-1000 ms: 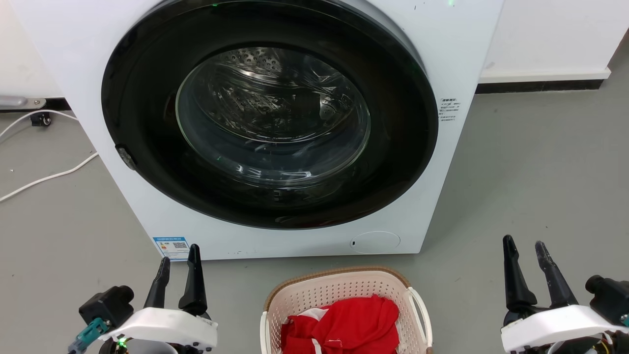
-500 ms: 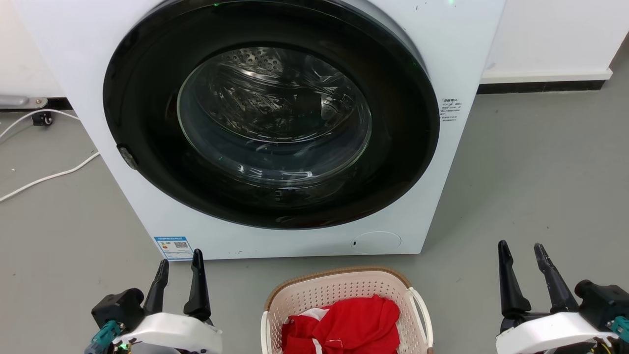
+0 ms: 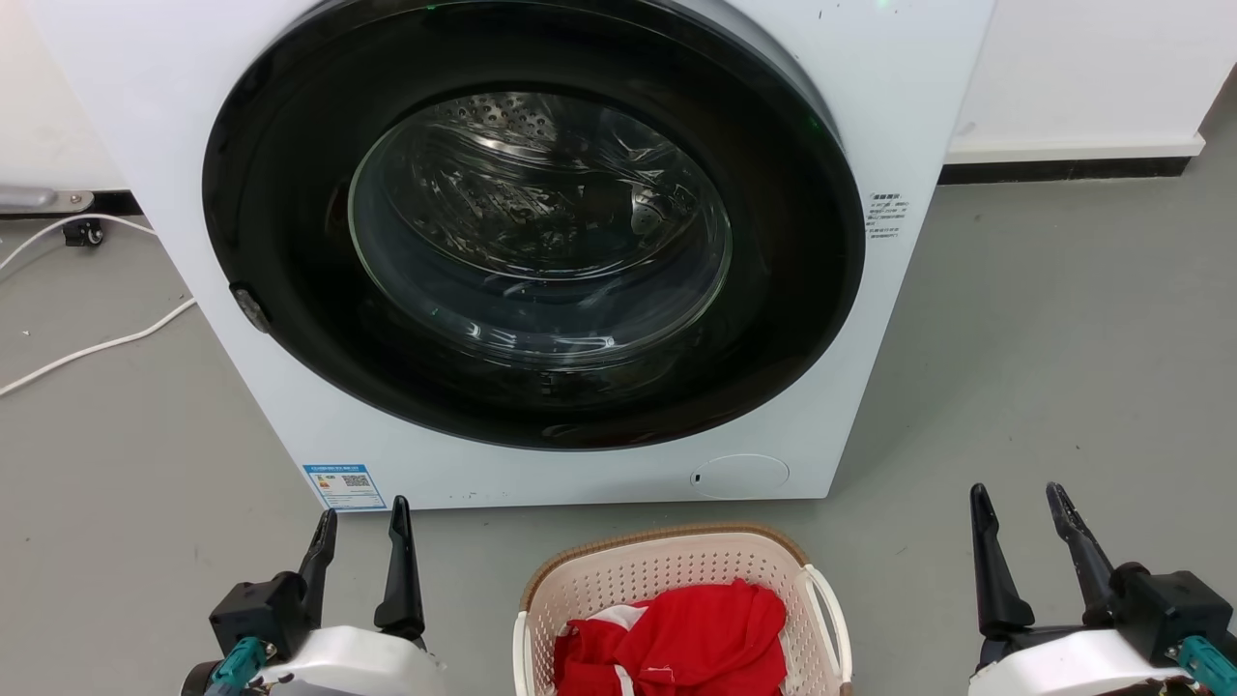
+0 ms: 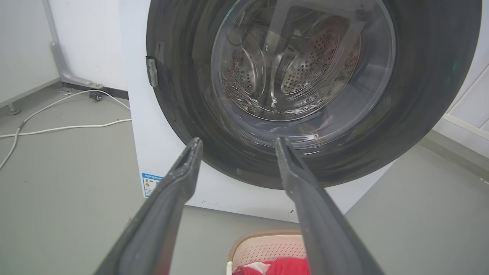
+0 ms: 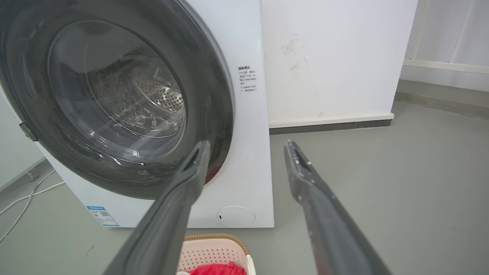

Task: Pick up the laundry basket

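The cream perforated laundry basket [image 3: 667, 570] with a brown rim sits on the floor at the bottom centre of the head view, holding red cloth [image 3: 676, 643]. A white loop handle [image 3: 833, 619] shows on its right side. My left gripper [image 3: 364, 514] hovers open to the basket's left, nothing between its fingers. My right gripper [image 3: 1019, 493] hovers open to the basket's right, well clear of it. The left wrist view catches the laundry basket [image 4: 267, 248] low between my left gripper's [image 4: 237, 142] fingers. In the right wrist view the laundry basket [image 5: 214, 250] lies below my right gripper [image 5: 247, 144].
A white front-loading washing machine [image 3: 541, 242] with a shut dark round door stands just behind the basket. White cables [image 3: 87, 343] trail over the grey floor at the left. A white wall [image 3: 1082, 77] with a dark skirting runs at the back right.
Both grippers have slid lower in the head view and drawn slightly inward toward the basket. They stay open. The basket has not moved.
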